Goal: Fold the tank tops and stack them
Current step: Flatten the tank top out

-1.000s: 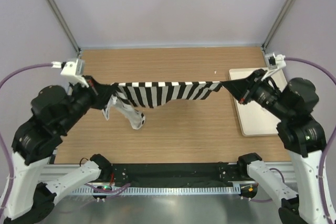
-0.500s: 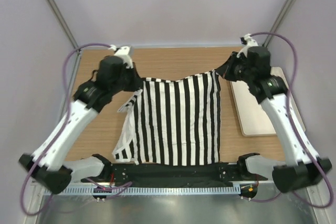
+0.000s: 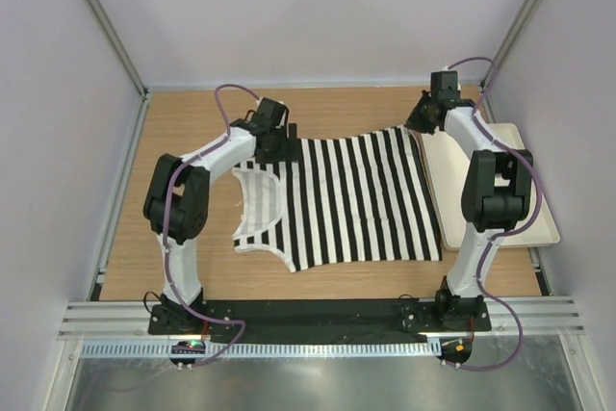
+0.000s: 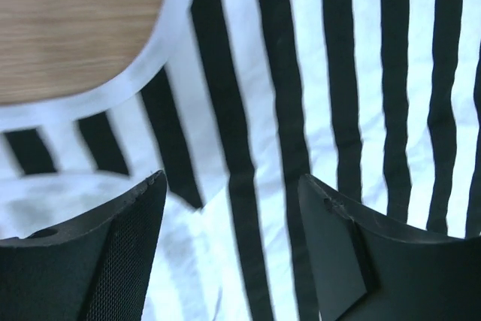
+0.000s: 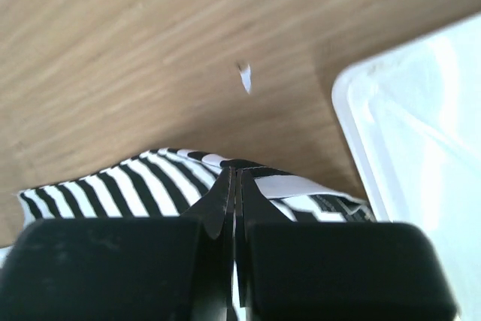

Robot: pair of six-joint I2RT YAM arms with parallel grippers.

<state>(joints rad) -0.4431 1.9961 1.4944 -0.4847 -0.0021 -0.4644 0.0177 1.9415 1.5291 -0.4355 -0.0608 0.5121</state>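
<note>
Tank top [image 3: 351,199] lies flat; left end effector [image 4: 233,186] gapes empty at ten o'clock, right end effector [image 5: 234,177] pinches its one o'clock corner.

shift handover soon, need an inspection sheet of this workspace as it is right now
surface: wooden table, bare wood showing around the cloth
job's things: one striped tank top spread flat on the table, not yet folded; no second one seen
clutter: white tray at the table's right side, nothing seen in it; small white speck on the wood
grippers: left gripper open just above the tank top's far left part, holding nothing; right gripper shut on the tank top's far right corner
cables: purple cables loop along both arms, clear of the cloth
surroundings: pale walls, metal frame posts at the far corners
</note>
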